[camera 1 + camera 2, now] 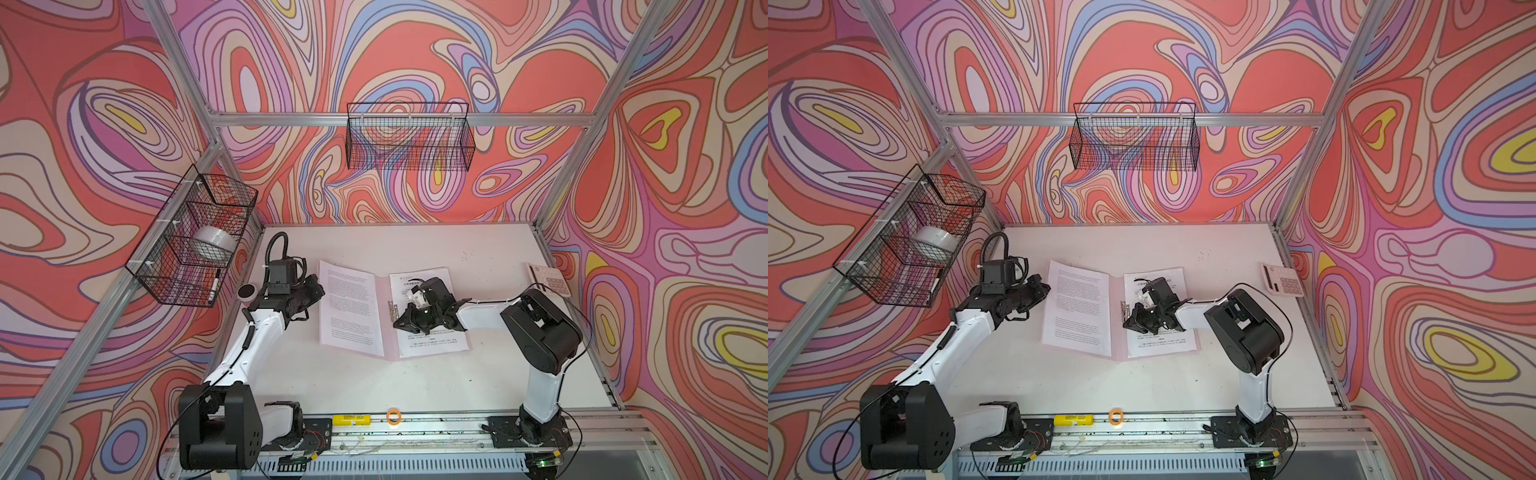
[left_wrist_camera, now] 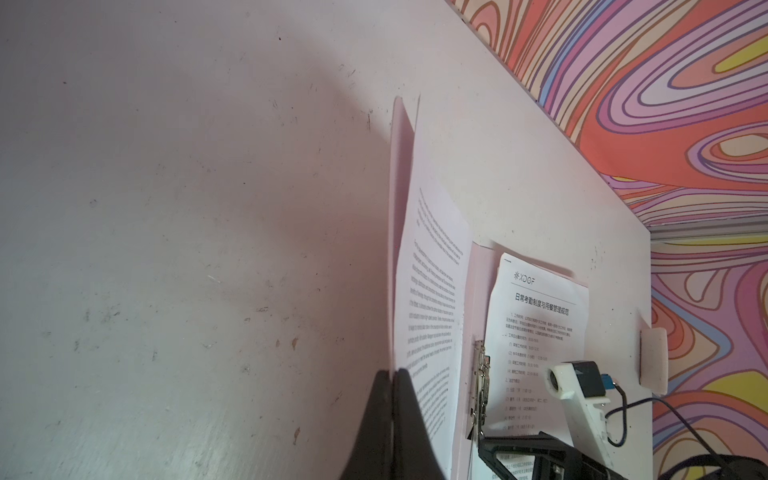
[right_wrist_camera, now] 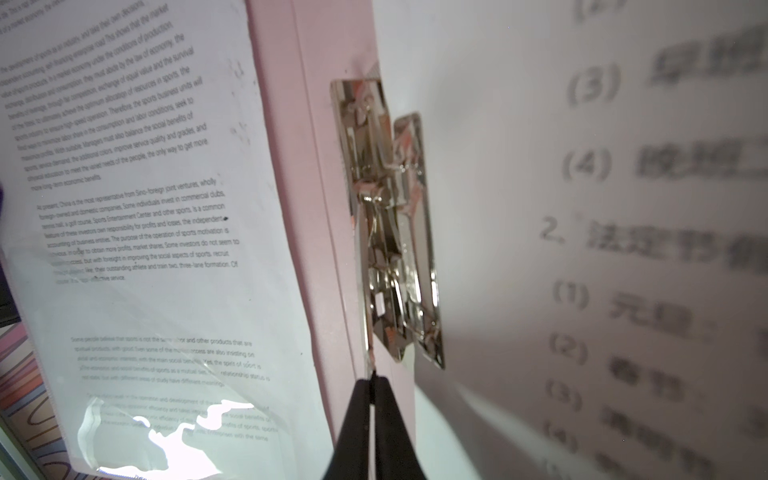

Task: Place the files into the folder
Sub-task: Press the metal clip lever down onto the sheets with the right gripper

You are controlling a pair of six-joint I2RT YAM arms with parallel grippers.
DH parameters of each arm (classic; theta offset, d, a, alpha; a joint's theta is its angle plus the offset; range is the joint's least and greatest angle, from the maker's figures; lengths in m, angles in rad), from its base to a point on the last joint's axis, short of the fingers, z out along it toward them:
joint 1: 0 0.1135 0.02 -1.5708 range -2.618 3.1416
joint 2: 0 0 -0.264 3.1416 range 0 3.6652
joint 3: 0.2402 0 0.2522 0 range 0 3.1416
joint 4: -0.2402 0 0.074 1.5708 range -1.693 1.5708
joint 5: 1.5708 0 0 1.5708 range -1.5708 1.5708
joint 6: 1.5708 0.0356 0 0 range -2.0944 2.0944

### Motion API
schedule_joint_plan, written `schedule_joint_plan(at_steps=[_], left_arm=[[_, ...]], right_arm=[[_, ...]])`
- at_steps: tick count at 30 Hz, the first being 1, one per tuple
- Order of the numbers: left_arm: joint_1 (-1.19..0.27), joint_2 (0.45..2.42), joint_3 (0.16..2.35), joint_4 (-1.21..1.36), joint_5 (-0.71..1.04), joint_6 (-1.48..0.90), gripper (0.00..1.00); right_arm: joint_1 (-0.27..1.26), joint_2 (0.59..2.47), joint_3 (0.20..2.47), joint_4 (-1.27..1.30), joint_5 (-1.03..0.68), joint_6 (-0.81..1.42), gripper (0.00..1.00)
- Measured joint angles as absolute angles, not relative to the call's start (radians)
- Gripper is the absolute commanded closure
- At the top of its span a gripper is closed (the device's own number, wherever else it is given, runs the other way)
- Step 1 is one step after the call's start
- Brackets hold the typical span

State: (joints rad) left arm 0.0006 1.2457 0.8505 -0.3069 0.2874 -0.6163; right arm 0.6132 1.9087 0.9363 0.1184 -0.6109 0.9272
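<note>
The folder [image 1: 385, 332] lies open mid-counter [image 1: 415, 386], between the side edges. The left fingers [image 2: 376, 415] are pinched shut on its outer cover edge, tilting that flap up, likely to keep it open; one of the files [image 1: 351, 307] rests on it. The right fingers [image 3: 357, 424] are closed on the lever end of the metal clip [image 3: 390, 216], probably to work it over the headed sheet [image 1: 432, 345]

Files [image 1: 351, 307] on folder [image 1: 383, 286]; calculator [image 1: 550, 279] rightward
</note>
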Motion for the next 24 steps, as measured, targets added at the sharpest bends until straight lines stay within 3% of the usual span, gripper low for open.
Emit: schedule_joint_plan(at_steps=[24], left_arm=[[-0.001,1.246,0.85,-0.303,0.311,-0.614,1.0]], right_arm=[[0.622,1.922,0.965,0.04,-0.548,0.851,1.0]])
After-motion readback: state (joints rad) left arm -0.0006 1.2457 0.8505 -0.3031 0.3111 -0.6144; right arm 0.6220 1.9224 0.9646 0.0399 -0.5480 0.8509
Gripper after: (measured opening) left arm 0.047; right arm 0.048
